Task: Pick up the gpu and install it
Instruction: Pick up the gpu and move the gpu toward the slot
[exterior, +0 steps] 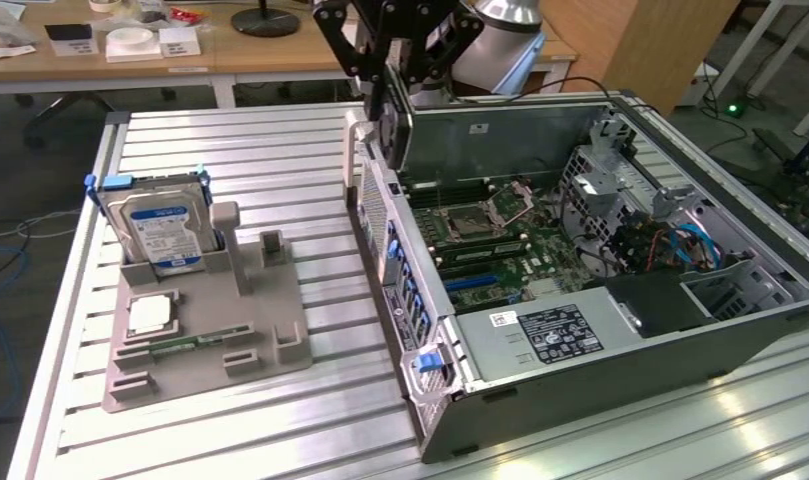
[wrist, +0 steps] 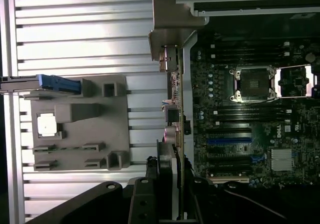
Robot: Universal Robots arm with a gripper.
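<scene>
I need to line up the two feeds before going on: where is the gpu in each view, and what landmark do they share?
Exterior view: the gpu hangs on edge from the gripper, above the open computer case wall on the exterior view's left.
Wrist view: the gpu is seen edge-on, between the grey parts holder and the motherboard.
Shared landmark: the CPU socket.

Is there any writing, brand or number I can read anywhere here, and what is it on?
No text can be quoted with confidence.
On the power supply label: print too small to read.
On the hard drive label: blurred, unreadable.
On the white sticker inside the case: too small.
On the motherboard: markings too small.
On the gpu held in the tool: no readable text.
</scene>
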